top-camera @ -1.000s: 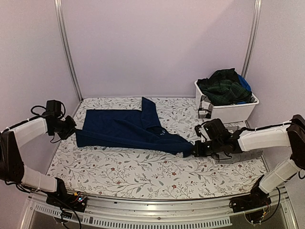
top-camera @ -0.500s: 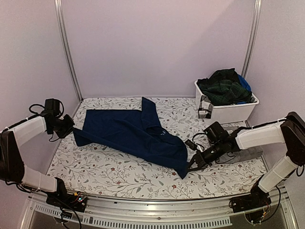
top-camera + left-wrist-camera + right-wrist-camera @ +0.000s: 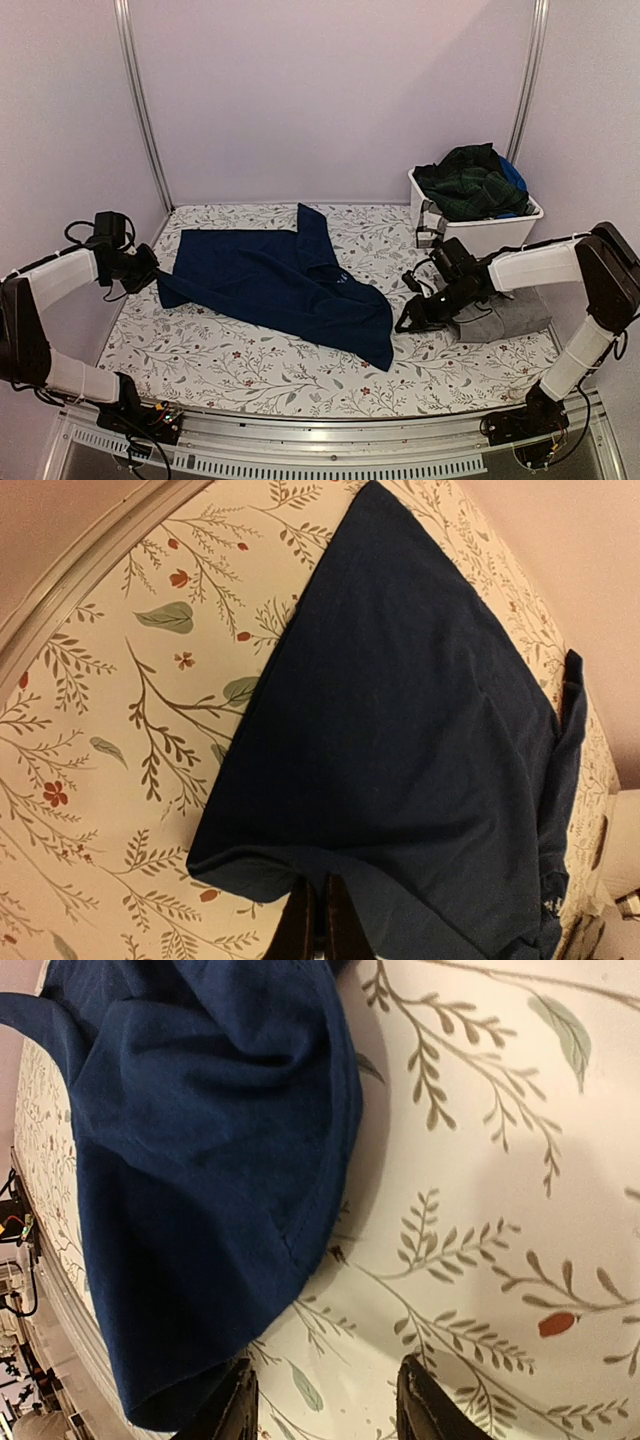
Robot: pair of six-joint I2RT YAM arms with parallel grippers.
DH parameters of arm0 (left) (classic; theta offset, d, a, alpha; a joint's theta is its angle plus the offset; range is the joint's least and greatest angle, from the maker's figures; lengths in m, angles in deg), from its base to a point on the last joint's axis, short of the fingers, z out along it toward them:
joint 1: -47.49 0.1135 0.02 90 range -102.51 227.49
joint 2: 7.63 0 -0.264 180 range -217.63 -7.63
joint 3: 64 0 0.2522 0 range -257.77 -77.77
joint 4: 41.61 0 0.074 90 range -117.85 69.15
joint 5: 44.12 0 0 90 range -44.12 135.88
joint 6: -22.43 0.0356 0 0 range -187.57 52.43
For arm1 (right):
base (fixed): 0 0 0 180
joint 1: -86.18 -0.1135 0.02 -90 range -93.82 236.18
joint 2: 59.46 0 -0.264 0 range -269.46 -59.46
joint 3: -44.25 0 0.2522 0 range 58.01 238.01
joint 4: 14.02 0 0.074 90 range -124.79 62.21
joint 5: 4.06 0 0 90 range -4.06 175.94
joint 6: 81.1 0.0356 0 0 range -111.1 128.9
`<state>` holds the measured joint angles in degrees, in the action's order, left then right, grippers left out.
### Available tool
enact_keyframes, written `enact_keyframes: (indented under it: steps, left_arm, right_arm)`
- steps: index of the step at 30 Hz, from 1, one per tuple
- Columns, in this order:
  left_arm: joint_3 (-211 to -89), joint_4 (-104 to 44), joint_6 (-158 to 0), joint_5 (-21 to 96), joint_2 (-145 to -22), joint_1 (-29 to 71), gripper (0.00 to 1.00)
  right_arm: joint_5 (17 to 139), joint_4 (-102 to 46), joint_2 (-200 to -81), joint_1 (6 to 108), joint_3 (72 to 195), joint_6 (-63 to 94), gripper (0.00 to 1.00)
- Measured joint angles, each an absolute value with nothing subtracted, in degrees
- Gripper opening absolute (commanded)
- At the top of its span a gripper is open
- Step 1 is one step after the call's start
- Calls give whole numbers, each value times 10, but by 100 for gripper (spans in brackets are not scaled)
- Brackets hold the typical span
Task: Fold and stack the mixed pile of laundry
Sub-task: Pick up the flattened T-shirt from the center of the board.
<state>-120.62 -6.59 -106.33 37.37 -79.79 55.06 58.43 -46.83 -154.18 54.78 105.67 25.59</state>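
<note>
with the left gripper [image 3: 318, 925] clamped on the shirt [image 3: 280, 275] and the right gripper [image 3: 325, 1400] apart, pinch the near hem squarely, then draw it flat.

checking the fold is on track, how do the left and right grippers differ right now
The left gripper is shut on the edge of the navy garment; the right gripper is open, with only tablecloth between its fingers. The left gripper is at the garment's left end; the right gripper is by its near right corner, next to a folded grey garment. Both face the same navy garment.
</note>
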Motion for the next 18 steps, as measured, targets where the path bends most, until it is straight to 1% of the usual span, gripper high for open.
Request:
enact_keyframes:
  steps: [4,8,10,14,17,18]
  left_arm:
    - [-1201,-73,-1062,365,-791,551,0]
    - [-1201,-78,-1062,359,-791,551,0]
    - [-1201,-79,-1062,358,-791,551,0]
    - [-1200,-81,-1062,358,-791,550,0]
    - [-1200,-81,-1062,358,-791,550,0]
    - [-1200,-81,-1063,358,-790,550,0]
  right_arm:
    - [580,-450,-1467,528,985,294,63]
    - [577,-424,-1353,461,909,365,63]
    - [578,-399,-1324,431,885,401,62]
    - [586,-356,-1333,406,864,459,61]
    - [600,-322,-1375,399,865,485,60]
    - [606,-313,-1392,397,865,491,58]
